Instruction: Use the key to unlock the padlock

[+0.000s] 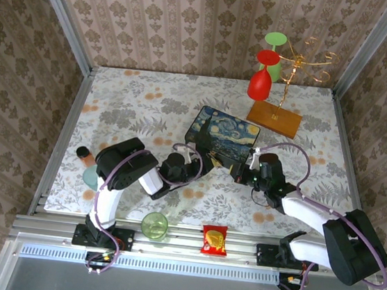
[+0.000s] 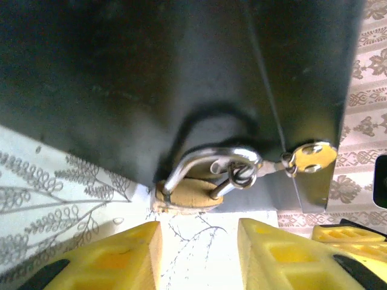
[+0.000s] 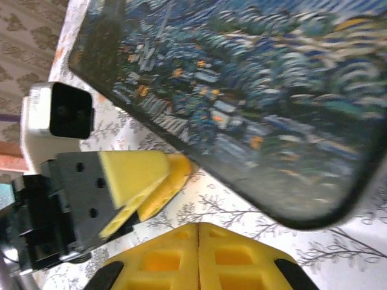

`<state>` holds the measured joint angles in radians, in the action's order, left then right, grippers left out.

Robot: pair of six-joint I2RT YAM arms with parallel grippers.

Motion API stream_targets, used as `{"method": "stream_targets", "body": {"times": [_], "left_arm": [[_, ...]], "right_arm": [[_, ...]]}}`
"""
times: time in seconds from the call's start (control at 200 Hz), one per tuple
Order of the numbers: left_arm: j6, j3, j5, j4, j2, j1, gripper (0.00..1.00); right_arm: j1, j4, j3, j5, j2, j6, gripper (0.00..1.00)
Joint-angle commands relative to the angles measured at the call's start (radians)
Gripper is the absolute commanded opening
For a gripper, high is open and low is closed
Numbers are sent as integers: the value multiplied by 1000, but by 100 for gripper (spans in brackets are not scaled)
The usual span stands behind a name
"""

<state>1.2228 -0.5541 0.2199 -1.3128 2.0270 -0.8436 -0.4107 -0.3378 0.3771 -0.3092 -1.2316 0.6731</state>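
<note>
The brass padlock [image 2: 184,197] lies on the patterned cloth against the dark side of the starry-night box [image 2: 151,78], its silvery shackle [image 2: 205,158] pointing at the box. A small ring on the shackle carries a brass piece that looks like the key [image 2: 311,158]. Whether the shackle is latched I cannot tell. My left gripper [image 2: 199,244] is open just short of the padlock, with nothing between its yellow fingers [image 2: 130,254]. From above it sits at the box's near side. My right gripper [image 3: 198,244] is shut and empty, close by on the right [image 1: 241,173], beside the box [image 3: 254,90].
A glass rack on a wooden base [image 1: 273,118] holds red and green glasses [image 1: 260,82] at the back right. A green cup [image 1: 154,225] and a red-yellow snack packet [image 1: 214,240] rest at the near edge. A small dark-capped object [image 1: 83,152] stands at the left edge.
</note>
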Motion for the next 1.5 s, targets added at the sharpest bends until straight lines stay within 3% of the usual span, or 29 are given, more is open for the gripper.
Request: {"method": "stream_targets", "body": {"times": [0.0, 0.355, 0.56, 0.72, 0.96, 1.27, 1.495], "left_arm": [[-79, -35, -56, 21, 33, 9, 44], [-136, -54, -97, 97, 28, -15, 50], [-150, -114, -75, 36, 122, -43, 51], [-139, -99, -81, 24, 126, -46, 38], [-137, -72, -74, 26, 96, -24, 25], [-201, -132, -71, 22, 138, -55, 42], [-212, -171, -56, 11, 188, -61, 40]], "right_arm": [[6, 35, 5, 33, -17, -20, 9], [8, -153, -26, 4, -109, -64, 13], [10, -164, 5, 59, -154, -26, 14], [7, -341, -32, -28, -246, -18, 33], [10, -378, 7, -22, -327, -47, 38], [9, -275, 10, 78, -206, -44, 39], [45, -273, 27, 40, -283, 0, 38]]}}
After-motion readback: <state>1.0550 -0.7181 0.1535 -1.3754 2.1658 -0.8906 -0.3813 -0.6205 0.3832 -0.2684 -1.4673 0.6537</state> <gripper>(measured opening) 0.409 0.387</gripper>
